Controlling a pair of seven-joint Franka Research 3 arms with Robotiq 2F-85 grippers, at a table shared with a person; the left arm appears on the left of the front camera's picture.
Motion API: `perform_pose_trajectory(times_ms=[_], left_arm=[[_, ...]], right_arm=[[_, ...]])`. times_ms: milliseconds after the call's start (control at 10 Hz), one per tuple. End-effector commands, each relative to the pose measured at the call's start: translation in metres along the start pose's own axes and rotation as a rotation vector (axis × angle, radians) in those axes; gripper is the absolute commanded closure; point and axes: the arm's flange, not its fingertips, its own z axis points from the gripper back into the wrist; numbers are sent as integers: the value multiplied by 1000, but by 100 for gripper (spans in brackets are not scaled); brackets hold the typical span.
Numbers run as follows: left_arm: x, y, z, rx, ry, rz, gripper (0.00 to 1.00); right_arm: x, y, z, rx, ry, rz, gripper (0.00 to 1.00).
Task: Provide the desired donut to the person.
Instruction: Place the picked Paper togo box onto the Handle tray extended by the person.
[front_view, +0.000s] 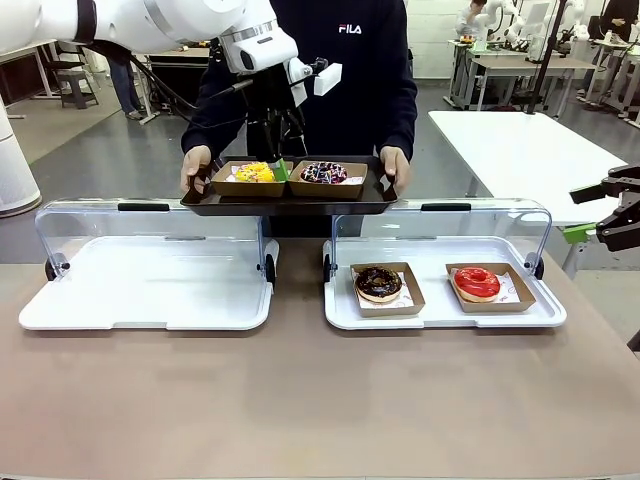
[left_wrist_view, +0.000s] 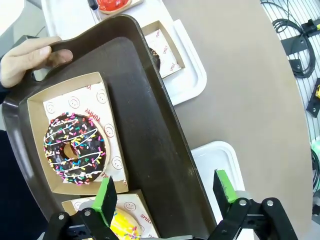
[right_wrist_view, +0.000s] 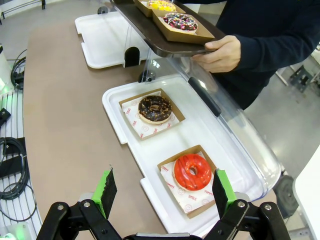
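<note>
The person (front_view: 345, 70) is holding a dark tray (front_view: 290, 200) with the yellow-sprinkle donut (front_view: 254, 172) and the rainbow-sprinkle chocolate donut (left_wrist_view: 75, 148) on it. Left pincer (left_wrist_view: 167, 197) hangs over the tray, jaws wide, holding nothing. Right pincer (right_wrist_view: 162, 192) is also spread and empty, over the red-glazed donut (right_wrist_view: 192, 171).

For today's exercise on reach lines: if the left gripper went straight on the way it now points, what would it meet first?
Probably the dark tray the person holds: the open left gripper points down at bare tray floor beside the sprinkled chocolate donut. Depth is unclear.
</note>
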Motion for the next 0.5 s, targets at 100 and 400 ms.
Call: perform_pose_trajectory(times_ms=[100, 400], left_arm=[[2, 1, 2, 9, 9, 14, 0], [2, 1, 2, 9, 9, 14, 0]], right_arm=[[-2, -3, -3, 0, -21, 11, 0], [-2, -3, -3, 0, -21, 11, 0]])
